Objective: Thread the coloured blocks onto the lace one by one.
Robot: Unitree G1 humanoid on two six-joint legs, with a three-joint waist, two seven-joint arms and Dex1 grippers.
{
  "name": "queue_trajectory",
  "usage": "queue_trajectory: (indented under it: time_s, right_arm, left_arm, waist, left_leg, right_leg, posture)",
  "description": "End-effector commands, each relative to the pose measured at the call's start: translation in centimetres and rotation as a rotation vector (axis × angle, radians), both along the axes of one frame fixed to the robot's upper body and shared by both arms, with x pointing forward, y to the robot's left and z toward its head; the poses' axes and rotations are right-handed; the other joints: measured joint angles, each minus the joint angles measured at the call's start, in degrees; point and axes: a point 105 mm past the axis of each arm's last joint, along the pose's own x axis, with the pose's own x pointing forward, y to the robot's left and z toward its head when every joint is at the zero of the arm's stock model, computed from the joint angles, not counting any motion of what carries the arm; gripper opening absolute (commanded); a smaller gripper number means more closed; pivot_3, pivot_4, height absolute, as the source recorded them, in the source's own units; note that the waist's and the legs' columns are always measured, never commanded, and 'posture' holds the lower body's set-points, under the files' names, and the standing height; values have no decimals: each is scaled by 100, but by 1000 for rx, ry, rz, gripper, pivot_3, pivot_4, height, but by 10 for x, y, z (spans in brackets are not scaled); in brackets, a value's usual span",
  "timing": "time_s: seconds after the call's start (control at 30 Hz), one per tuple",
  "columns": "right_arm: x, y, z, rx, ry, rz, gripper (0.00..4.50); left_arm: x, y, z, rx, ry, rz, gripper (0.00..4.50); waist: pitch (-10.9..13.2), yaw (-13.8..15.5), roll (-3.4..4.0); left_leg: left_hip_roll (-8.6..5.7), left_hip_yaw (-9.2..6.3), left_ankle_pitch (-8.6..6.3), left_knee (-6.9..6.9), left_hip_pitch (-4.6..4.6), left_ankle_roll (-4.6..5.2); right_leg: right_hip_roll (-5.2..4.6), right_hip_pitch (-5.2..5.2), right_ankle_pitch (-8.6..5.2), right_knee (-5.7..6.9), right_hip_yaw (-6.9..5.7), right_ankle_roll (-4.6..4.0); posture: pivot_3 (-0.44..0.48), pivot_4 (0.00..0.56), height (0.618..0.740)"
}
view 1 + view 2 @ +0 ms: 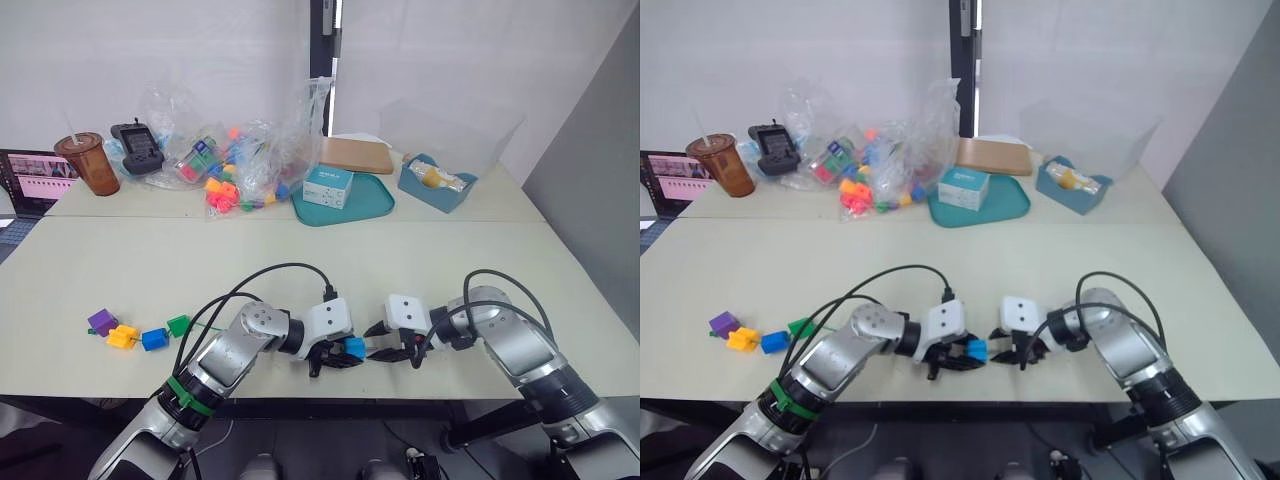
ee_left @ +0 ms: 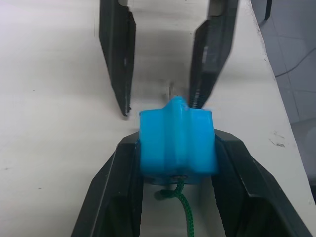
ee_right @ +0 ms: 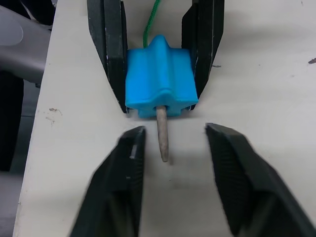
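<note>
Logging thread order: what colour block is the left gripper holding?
Light blue block, shut in the left gripper; clearest in the right wrist view.

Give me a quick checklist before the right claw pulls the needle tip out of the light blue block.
1. Left claw shut on the light blue block: ok.
2. Grey needle tip poking out of the block toward the right claw: ok.
3. Right claw open wide enough around the tip: ok.
4. Tip lined up between the right fingers: ok, roughly centred.
5. Green lace trailing free behind the block: ok, it shows clearly in both wrist views.
6. Four other blocks out of the way: ok, far off on the robot's left.
</note>
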Motion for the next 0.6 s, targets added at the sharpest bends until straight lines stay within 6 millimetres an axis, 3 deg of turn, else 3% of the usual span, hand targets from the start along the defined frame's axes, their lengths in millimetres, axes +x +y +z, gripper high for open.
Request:
queue_trajectory:
  time_s: [0.03, 0.1, 0.4, 0.43, 0.5, 0.6]
  right_arm:
    - [5, -6, -3, -36, -25, -25, 628]
    - [5, -7, -4, -38, -26, -25, 22]
    - [1, 1, 6, -2, -25, 15, 0]
    - [2, 0, 6, -11, -30, 14, 0]
    - [1, -8, 6, -49, -28, 8, 0]
    - [1, -14, 6, -76, -29, -11, 0]
  left_arm:
    - [-5, 0, -4, 18, 16, -23, 1382]
    - [-5, 4, -4, 30, 3, -23, 1382]
    - [-3, 46, 1, 61, 34, 78, 1382]
    - [-5, 54, 1, 68, 41, 87, 1382]
    - [-9, 89, 0, 96, 81, 135, 1382]
    - [-2, 126, 4, 118, 85, 235, 1382]
  waist:
    - [0, -1, 0]
    - [0, -18, 0]
    - [0, -81, 0]
    - [0, -88, 1]
    - [1, -118, 2]
    - [2, -112, 5]
  left_leg:
    - [0, 0, 0, 0, 1, 0]
    - [0, 0, 0, 0, 2, 0]
    - [2, -1, 0, -1, 3, 0]
    - [3, -1, 0, -2, 3, 0]
    - [4, -1, 0, -4, 4, 0]
    - [8, 0, 0, -9, 9, 0]
  right_leg:
    - [0, 1, 0, 0, 0, 0]
    - [0, 1, 0, 1, 0, 0]
    - [1, 1, 0, 3, 0, 0]
    - [1, 0, 0, 3, 0, 0]
    - [1, -1, 0, 3, 0, -1]
    - [3, -2, -1, 4, 0, -3]
  posture:
    - [0, 150, 740]
    - [0, 150, 740]
    - [0, 150, 740]
    - [0, 150, 740]
    - [0, 150, 740]
    - [0, 150, 740]
